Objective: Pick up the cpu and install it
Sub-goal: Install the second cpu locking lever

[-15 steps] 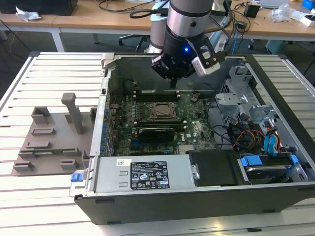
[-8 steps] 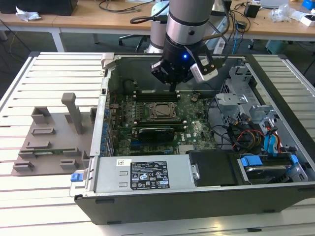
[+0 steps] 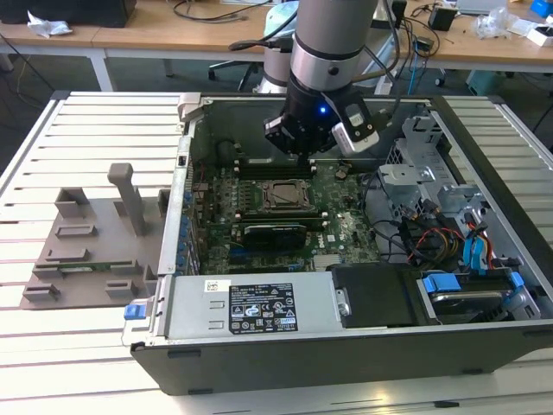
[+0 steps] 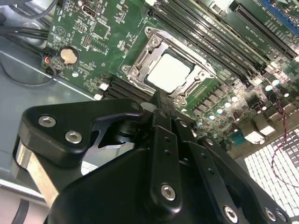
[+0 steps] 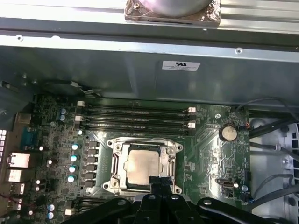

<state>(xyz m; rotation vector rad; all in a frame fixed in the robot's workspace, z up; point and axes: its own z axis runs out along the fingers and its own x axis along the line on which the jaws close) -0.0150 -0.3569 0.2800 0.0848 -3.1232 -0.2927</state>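
We see the cpu (image 5: 143, 167) lying in the motherboard socket (image 5: 143, 166), our claw (image 5: 159, 182) together well above it and holding nothing. If we brush the chip, it could shift and bend socket pins.

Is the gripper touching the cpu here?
No. In both wrist views the gripper overlaps the edge of the cpu seated in its socket, but it is well above the chip.
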